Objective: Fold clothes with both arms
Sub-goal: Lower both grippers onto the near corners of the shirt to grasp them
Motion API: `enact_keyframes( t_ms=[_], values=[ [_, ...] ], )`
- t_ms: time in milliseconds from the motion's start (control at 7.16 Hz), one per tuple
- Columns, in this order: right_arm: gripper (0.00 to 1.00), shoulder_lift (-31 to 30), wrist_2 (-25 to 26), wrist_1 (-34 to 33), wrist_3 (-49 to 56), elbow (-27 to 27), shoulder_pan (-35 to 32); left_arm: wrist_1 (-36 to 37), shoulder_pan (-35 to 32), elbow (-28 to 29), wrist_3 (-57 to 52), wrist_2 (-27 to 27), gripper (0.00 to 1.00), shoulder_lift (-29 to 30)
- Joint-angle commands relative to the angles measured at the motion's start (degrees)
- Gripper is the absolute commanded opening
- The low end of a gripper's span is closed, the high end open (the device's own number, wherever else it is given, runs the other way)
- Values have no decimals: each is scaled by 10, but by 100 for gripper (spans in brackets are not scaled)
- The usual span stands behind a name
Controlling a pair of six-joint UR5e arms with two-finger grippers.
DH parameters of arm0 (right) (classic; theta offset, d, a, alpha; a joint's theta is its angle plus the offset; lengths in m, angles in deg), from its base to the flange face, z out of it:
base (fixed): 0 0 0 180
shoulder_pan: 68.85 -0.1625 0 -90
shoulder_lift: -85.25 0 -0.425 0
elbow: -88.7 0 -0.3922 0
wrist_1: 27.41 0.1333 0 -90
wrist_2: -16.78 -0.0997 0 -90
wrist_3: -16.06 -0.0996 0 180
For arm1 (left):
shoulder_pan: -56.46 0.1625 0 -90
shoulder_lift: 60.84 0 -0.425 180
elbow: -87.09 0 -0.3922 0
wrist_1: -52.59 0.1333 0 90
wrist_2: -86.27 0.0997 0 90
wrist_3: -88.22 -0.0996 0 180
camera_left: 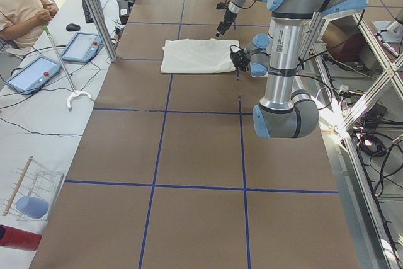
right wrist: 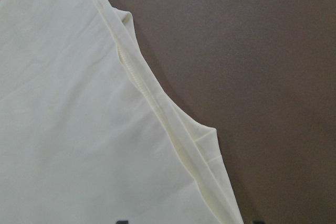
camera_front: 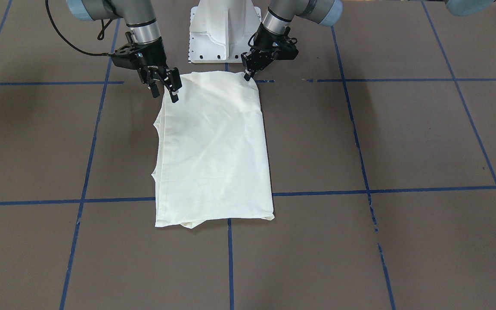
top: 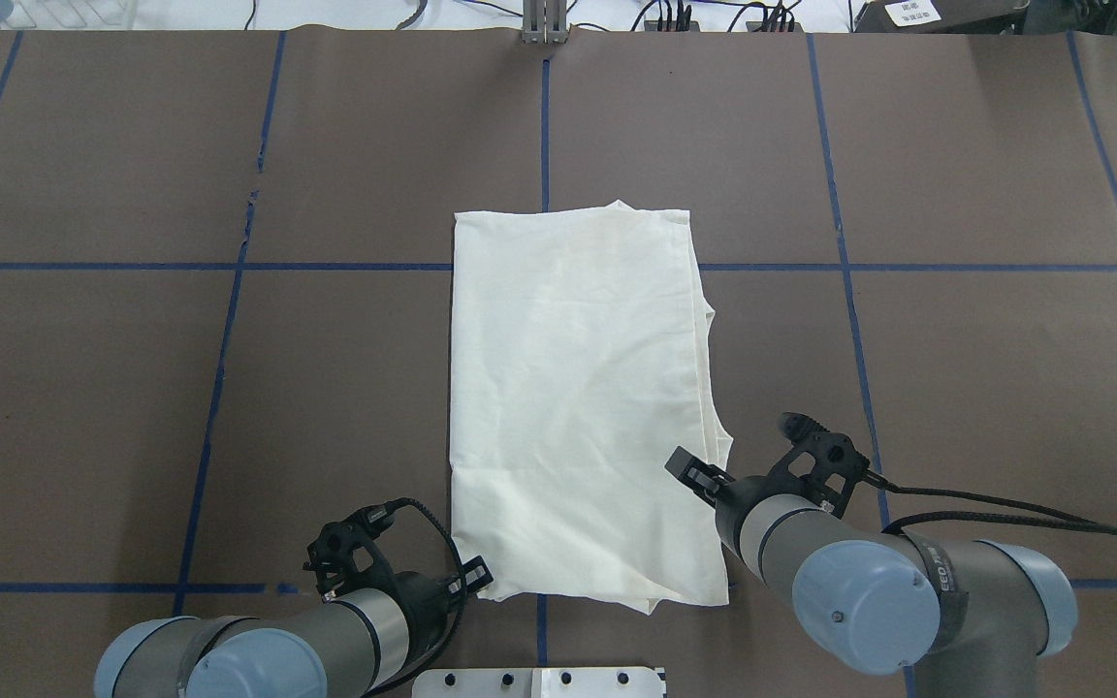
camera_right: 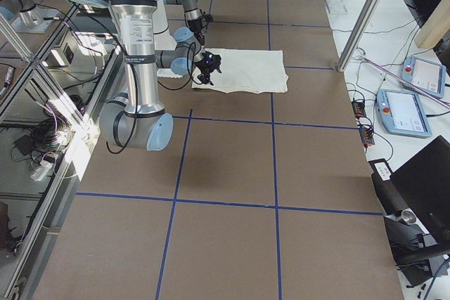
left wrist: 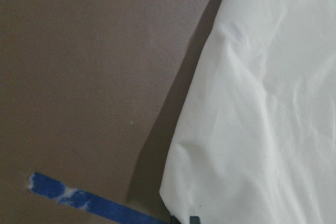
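Overhead exterior coverage shows the cream-white long-sleeved T-shirt (top: 578, 407) laid as a long folded rectangle, plain side up, at the middle of the brown paper-covered bench (top: 956, 388), with one short end near the robot-side edge. That end's two corners are attended by the black two-finger tools. The left end effector (camera_front: 246, 76) is seen with its fingers drawn together at one corner, most likely pinching the cloth. The right end effector (camera_front: 165, 89) is held spread apart just above the other corner. A lopsided lift is judged the main risk — if only one corner or only the top layer is caught, the uneven stacked layers could be dragged askew.
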Motion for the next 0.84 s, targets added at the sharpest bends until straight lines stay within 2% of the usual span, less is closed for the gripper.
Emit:
enact_keyframes(
  t_ms=[0,698],
  values=[
    [86,6,14,-45,-5,-2,27,0,0,0,0,0,0,3],
    [77,9,29,-57,-13,-22,58,0,0,0,0,0,0,3]
  ],
)
